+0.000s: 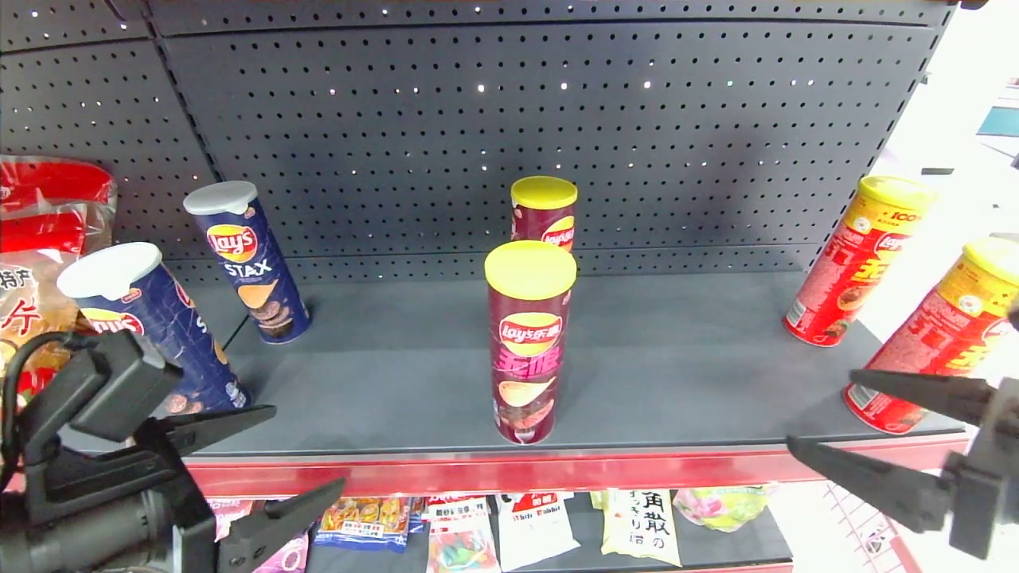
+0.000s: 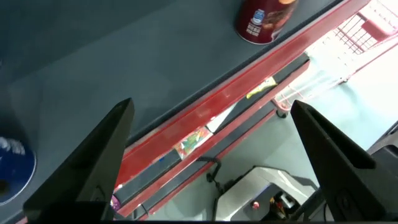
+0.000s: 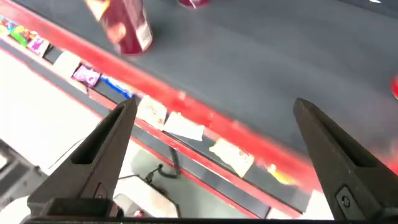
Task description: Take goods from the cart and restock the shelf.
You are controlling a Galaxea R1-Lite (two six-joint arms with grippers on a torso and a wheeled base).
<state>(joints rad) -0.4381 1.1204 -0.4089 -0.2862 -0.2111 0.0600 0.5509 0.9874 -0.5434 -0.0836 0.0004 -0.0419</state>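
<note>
Both left gripper (image 1: 309,445) and right gripper (image 1: 819,406) gape wide and empty.

Logos and lettering mark the blue cans (image 1: 253,267), maroon cans (image 1: 529,358), red cans (image 1: 853,263) and the packets (image 1: 639,525) below.

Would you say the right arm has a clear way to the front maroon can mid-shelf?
Probably yes: the right tool hangs open and empty before the shelf edge, the shelf between it and the front maroon can lies bare, and the red cans stand off to the right.
</note>
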